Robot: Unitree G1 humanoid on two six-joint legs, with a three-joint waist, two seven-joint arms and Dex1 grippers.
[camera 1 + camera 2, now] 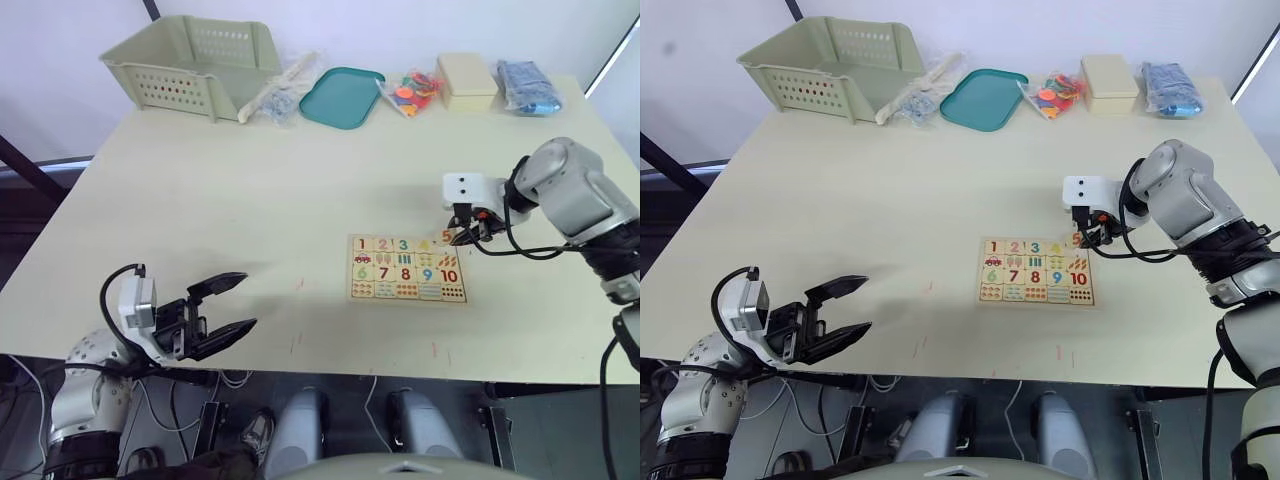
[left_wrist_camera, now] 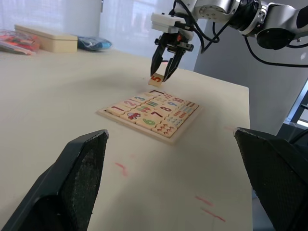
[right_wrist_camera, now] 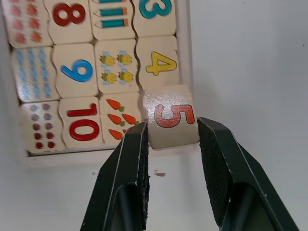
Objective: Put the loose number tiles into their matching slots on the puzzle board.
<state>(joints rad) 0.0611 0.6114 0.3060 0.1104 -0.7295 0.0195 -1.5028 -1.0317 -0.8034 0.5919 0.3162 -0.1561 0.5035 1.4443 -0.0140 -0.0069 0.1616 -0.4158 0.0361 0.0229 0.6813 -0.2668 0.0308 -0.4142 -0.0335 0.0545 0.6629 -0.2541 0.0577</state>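
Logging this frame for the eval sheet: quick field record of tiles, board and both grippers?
board: puzzle board flat on table
tiles 1-4: seated in top row
tile 5: tile tilted over the last top-row slot, not flat
right gripper: right gripper fingers astride tile 5, grip unclear
left gripper: left gripper open, near the table's front edge, holding nothing

Wide cream-topped rectangular table [image 1: 250,210], few faint red marks near front edge. Plain pale wall [image 1: 400,25] behind. Dark diagonal strut [image 1: 151,9] against wall. Grey panel [image 2: 231,82] beyond table's far end. Even, soft light.
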